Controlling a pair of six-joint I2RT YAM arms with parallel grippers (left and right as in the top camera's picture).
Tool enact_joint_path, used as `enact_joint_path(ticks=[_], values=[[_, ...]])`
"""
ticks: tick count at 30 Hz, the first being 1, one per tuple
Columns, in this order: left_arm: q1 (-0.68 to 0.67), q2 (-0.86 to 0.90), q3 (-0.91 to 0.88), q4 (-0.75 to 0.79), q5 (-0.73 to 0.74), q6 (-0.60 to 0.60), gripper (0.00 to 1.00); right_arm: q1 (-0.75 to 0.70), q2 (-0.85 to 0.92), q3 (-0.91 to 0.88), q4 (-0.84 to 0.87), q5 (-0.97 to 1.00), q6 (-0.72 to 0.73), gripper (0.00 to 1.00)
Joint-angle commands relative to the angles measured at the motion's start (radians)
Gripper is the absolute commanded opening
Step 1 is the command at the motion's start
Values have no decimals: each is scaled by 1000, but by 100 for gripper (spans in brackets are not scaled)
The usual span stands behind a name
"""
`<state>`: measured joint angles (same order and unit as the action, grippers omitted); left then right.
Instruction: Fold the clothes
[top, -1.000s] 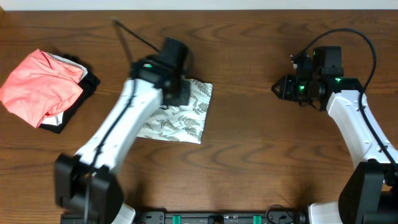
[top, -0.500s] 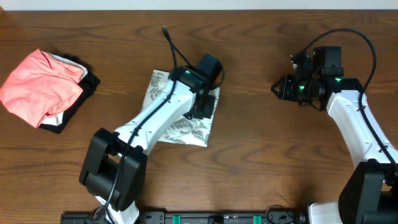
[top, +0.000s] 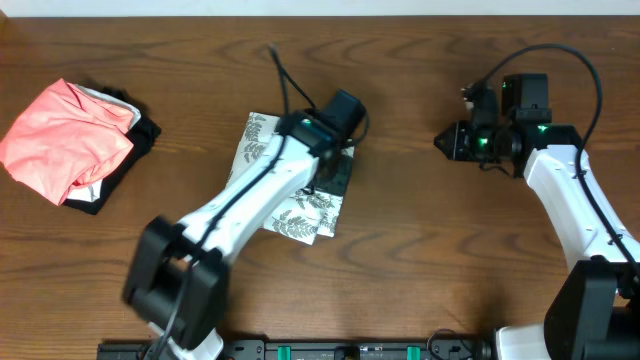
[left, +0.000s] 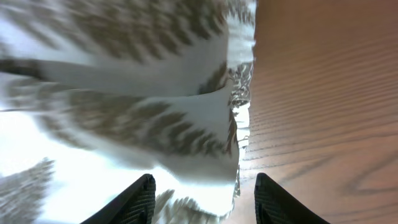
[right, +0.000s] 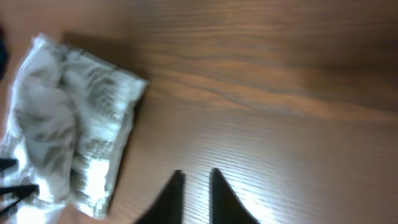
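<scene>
The clothes (top: 262, 140), a white dress with grey-green fern print, lie as a folded packet on the wooden table at the centre. My left arm crosses over it, and the left gripper (top: 333, 172) hangs at its right edge. In the left wrist view the printed fabric (left: 124, 93) fills the left side, and the gripper (left: 202, 199) stands open over its hem, gripping nothing. My right gripper (top: 445, 143) hovers over bare table well to the right. In the right wrist view its tips (right: 194, 186) are nearly together with nothing between them, and the dress (right: 81, 130) lies far left.
A coral-pink garment (top: 65, 140) lies on a black garment (top: 140, 135) at the table's far left. The left arm's cable (top: 285, 75) arcs above the dress. Bare wood (top: 400, 230) separates the dress from the right arm.
My left arm has swung rightward across the dress and its jaws have opened, letting go of the fabric. The right gripper's fingers have drawn together; that arm has stayed put.
</scene>
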<state>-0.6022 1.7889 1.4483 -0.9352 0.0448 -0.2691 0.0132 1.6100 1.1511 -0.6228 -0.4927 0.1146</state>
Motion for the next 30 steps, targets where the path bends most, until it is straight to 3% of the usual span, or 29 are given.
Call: enact_joint_path(ticks=[1, 7, 14, 18, 24, 30], values=[[60, -152, 9, -6, -43, 2, 51, 34, -4, 10, 30, -190, -94, 1], [224, -299, 9, -46, -87, 0, 51, 138, -4, 10, 259, -510, -63, 1], [478, -319, 9, -133, -87, -74, 51, 343, 37, 10, 520, -502, 55, 5], [579, -317, 7, -138, -87, -77, 53, 437, 149, 10, 663, -502, 154, 5], [645, -317, 6, -146, -87, -77, 56, 490, 362, 10, 858, -505, 279, 5], [647, -314, -6, -146, -87, -77, 57, 443, 495, 10, 843, -497, 319, 3]])
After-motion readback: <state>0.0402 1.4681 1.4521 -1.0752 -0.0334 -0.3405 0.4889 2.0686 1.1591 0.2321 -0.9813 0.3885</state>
